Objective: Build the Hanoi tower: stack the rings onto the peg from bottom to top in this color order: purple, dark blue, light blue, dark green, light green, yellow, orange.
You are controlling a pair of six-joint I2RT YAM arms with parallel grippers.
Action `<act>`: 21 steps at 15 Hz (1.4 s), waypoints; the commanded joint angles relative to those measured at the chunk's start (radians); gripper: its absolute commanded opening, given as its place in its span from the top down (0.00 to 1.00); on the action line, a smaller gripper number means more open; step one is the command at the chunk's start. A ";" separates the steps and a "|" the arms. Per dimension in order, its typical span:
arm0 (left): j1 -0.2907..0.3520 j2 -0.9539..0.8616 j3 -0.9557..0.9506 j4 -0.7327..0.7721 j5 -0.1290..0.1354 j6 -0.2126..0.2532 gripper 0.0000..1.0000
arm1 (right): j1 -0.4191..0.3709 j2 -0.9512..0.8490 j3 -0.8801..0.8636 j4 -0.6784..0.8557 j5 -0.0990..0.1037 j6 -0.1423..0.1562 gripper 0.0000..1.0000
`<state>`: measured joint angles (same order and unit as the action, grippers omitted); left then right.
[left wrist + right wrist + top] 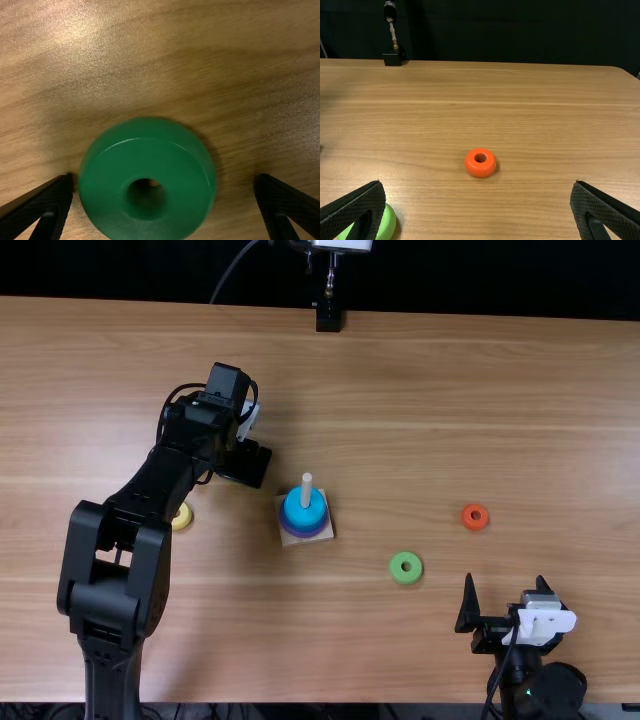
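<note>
My left gripper (244, 462) is pitched downward over the tabletop (400, 390), beyond and to the left of the tower. From its wrist view I see my black fingers (292, 205) spread wide, with a round dark green plastic ring (167, 200) lying flat between them, its center hole facing up. The ring sits much closer to one finger than to the other; I cannot tell whether that nearer finger touches it, but a plain gap of wood separates it from the far one. My right gripper (505, 580) is near the close edge of the tabletop on the right, pointing across the wood, its fingers also wide apart with nothing gripped. Near the middle stands the tower: a pale square wooden base (325, 530) with a light upright peg (307, 490) rising from it. Around that peg, a light blue ring (297, 514) is on top, over a wider blue-purple layer (306, 534) in which I cannot count the rings. A small yellow ring (182, 517) lies left of the tower, partly covered by my left arm. Right of the tower, a light green ring (398, 573) lies flat, nearer my right gripper, and a small orange ring (475, 507) rests farther out and to the right, apart from the green one.
</note>
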<state>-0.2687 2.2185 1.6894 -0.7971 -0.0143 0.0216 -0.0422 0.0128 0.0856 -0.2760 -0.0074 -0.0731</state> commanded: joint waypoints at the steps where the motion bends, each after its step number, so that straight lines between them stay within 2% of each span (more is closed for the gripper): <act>1: -0.004 0.021 0.009 0.002 0.007 0.008 0.61 | -0.012 -0.013 -0.072 -0.056 0.009 0.001 0.00; 2: -0.004 0.020 0.004 0.007 0.000 0.008 1.00 | -0.012 -0.013 -0.070 -0.056 0.009 0.001 0.00; 4: -0.004 0.015 -0.028 0.006 -0.006 0.006 1.00 | -0.012 -0.013 -0.072 -0.056 0.009 0.001 0.00; 7: -0.001 -0.013 -0.027 0.000 0.005 0.006 1.00 | -0.012 -0.013 -0.072 -0.056 0.009 0.001 0.00; 11: 0.005 -0.148 -0.010 -0.028 0.005 0.004 1.00 | -0.012 -0.013 -0.072 -0.056 0.009 -0.001 0.00; 17: -0.003 -0.284 0.171 -0.440 0.007 0.004 1.00 | -0.012 -0.013 -0.072 -0.056 0.009 0.001 0.00; 20: -0.007 -0.310 0.311 -0.552 0.011 0.001 1.00 | -0.012 -0.013 -0.072 -0.056 0.009 0.001 0.00; 21: -0.027 -0.322 0.348 -0.567 0.011 -0.005 1.00 | -0.012 -0.013 -0.072 -0.056 0.009 0.001 0.00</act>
<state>-0.2749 1.9461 1.9961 -1.3582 -0.0166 0.0219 -0.0422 0.0128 0.0856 -0.2760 -0.0074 -0.0731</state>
